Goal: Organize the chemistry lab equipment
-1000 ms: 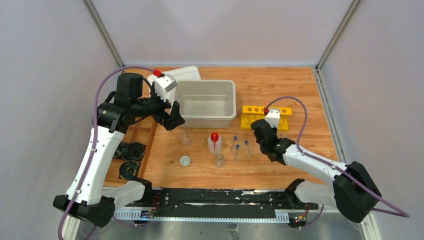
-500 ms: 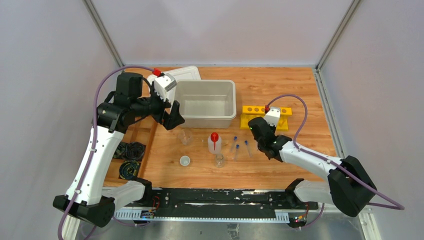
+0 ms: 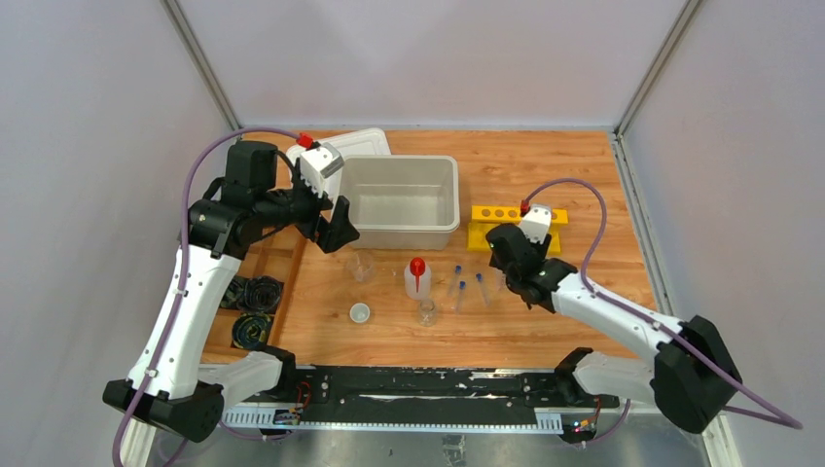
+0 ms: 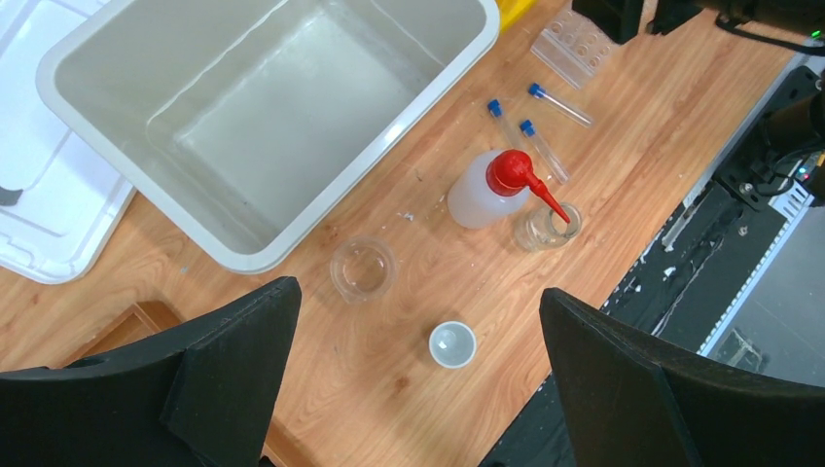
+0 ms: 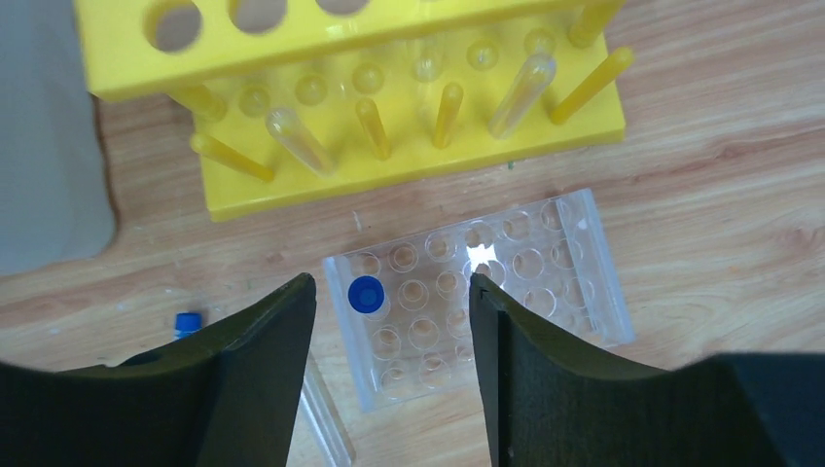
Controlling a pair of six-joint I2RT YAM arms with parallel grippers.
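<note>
One blue-capped tube (image 5: 366, 295) stands in a hole of the clear rack (image 5: 545, 282), near one corner. Your right claw (image 5: 390, 282) hangs over it w/ fingers spread, not touching the tube. The yellow rack (image 5: 409, 170) sits just behind, w/ clear tubes (image 5: 297, 141) in it. Three more capped tubes (image 4: 542, 151) lie flat on the table (image 3: 545, 165), beside the squeeze bottle (image 4: 477, 195). A small flask (image 4: 545, 226) stands just by the bottle. A beaker (image 4: 362, 269) & a tiny white cup (image 4: 452, 343) stand near. Your left claw (image 4: 418, 292) is spread wide, holding nothing, up above them next to the big bin (image 4: 195, 58)
</note>
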